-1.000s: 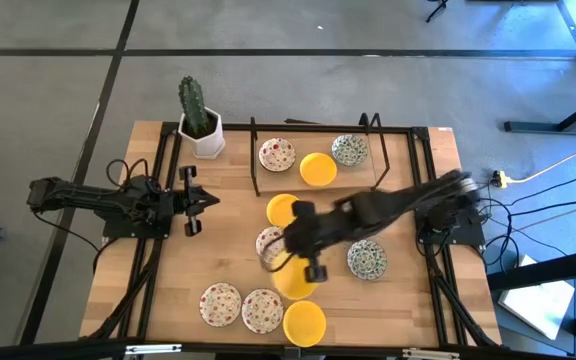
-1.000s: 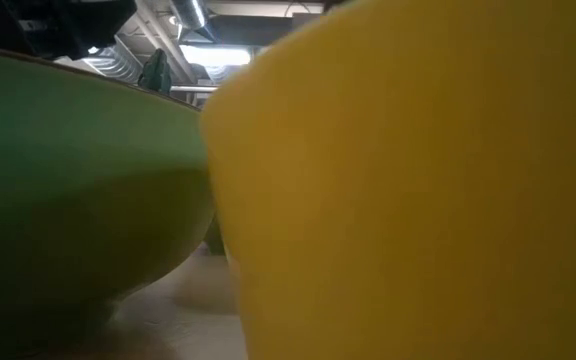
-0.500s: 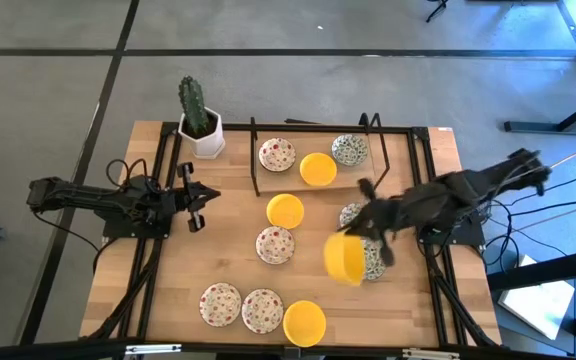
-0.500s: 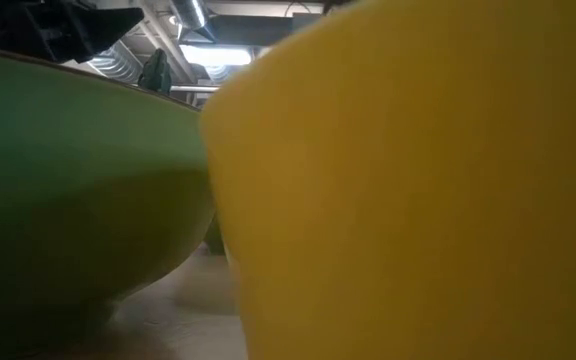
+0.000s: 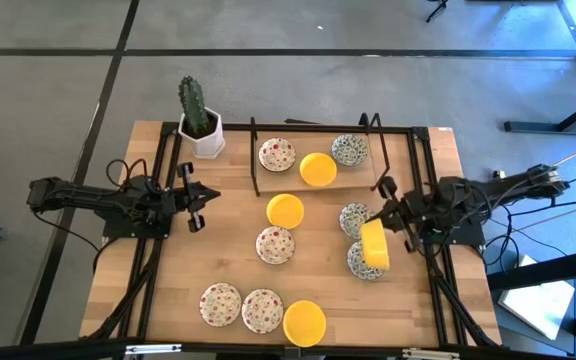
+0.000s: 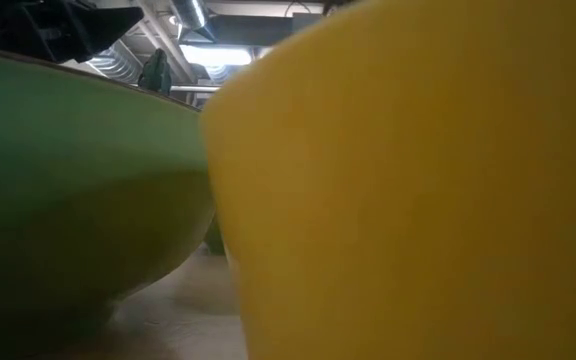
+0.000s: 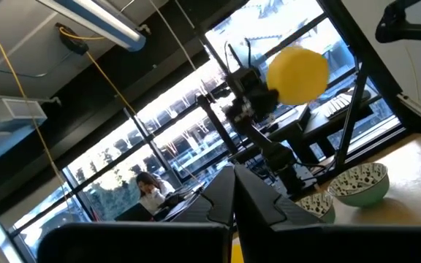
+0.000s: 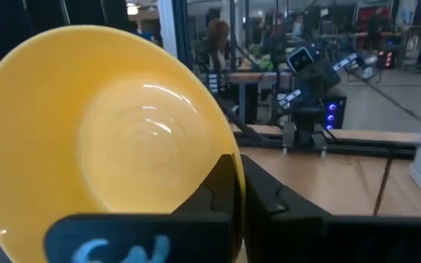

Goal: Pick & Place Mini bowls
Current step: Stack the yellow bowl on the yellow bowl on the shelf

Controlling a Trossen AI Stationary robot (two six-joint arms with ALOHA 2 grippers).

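My right gripper [image 5: 380, 222] is at the table's right side, pointing level toward the left, shut on a plain yellow mini bowl [image 5: 373, 245] that is held on edge in the air above a green-patterned bowl [image 5: 364, 264]. The left wrist view shows that yellow bowl [image 7: 298, 73] well above the table. My left gripper [image 5: 196, 197] waits shut at the table's left, holding nothing. Other mini bowls rest on their bases on the table: a yellow one [image 5: 285, 210], a red-speckled one [image 5: 275, 244], a green one [image 5: 354, 217]. My right gripper [image 8: 238, 186] pinches the yellow bowl's rim [image 8: 224, 150] between its two fingers, one on the inner wall and one on the outer. The fingers come in level from the table's right. The bowl is lifted clear and stands on edge, its hollow facing the wrist camera.
A dark wire rack [image 5: 313, 150] at the far side holds three bowls. A cactus in a white pot [image 5: 201, 128] stands at the far left. Three more bowls [image 5: 262, 310] lie along the near edge; two of them [image 6: 418, 180] block the low view.
My right gripper has drawn back from the table's middle toward the right edge, turning from pointing down to level. The yellow bowl has moved right through the air with it and tipped from flat onto its edge.
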